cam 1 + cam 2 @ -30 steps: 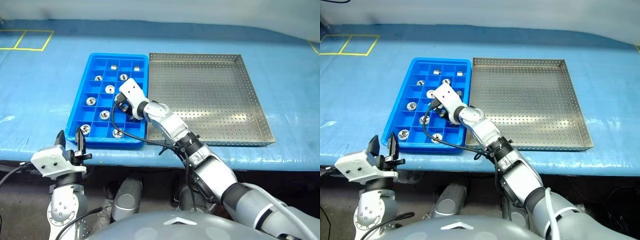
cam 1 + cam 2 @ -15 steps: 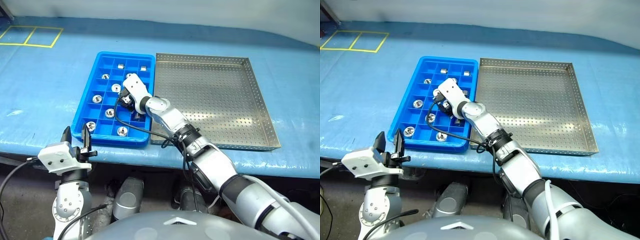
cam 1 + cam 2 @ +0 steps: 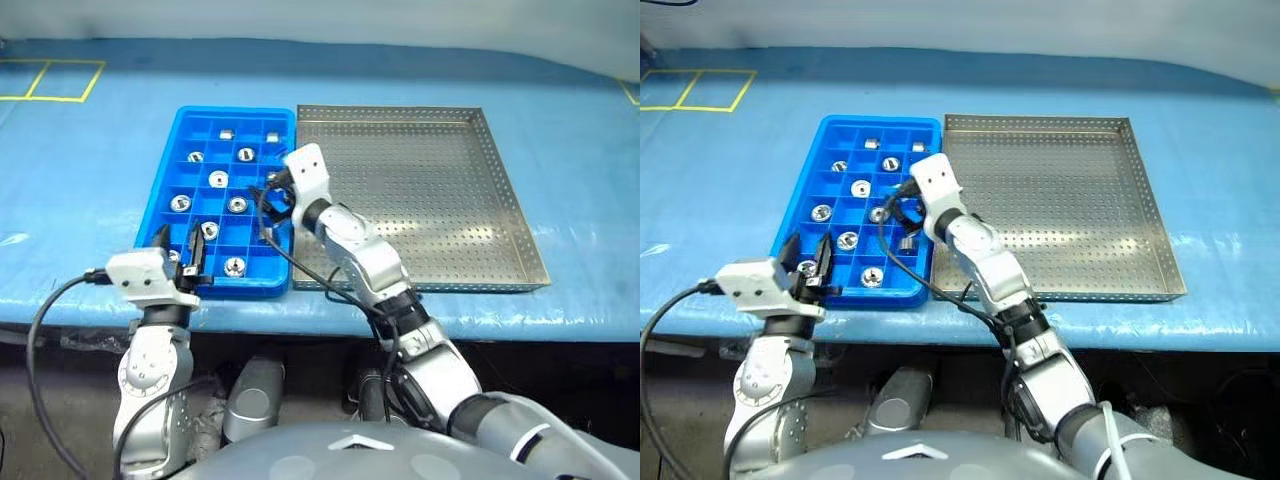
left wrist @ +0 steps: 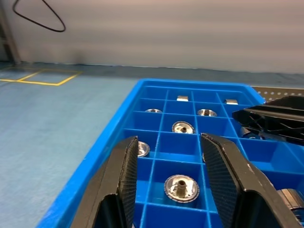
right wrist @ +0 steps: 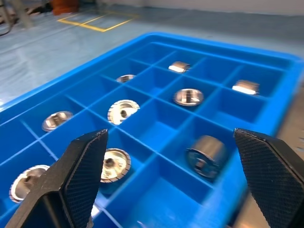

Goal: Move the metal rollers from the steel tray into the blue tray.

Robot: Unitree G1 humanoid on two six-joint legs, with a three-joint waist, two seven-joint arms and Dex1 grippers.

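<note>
A blue tray [image 3: 160, 205] lies on the blue table cover [image 3: 80, 180], a little left of the middle of the head view. Its right long edge is just beside the left rim of the steel tray [image 3: 515, 200], which takes the middle and right part of the frame. The perforated floor of the steel tray is bare.

The metal rollers [image 3: 219, 179] are all in the blue tray, one per compartment, spread from the far row to the near row. Two small ones sit in the top row, and others lie in the left and middle columns. One roller [image 5: 205, 153] lies on its side in a compartment on the right side of the tray, and from the right wrist camera it is seen between the two fingers.

The right gripper [image 3: 272, 205] hangs over the right column of the blue tray, close to the border with the steel tray. Its fingers [image 5: 83, 175] stand wide apart and hold nothing.

The left gripper [image 3: 178, 255] is at the lower left of the head view, at the near left corner of the blue tray. Its fingers [image 4: 124, 173] are partly open, with a clear gap, and nothing is between them. Beyond that gap, a roller [image 4: 181, 187] sits upright in a near compartment.
</note>
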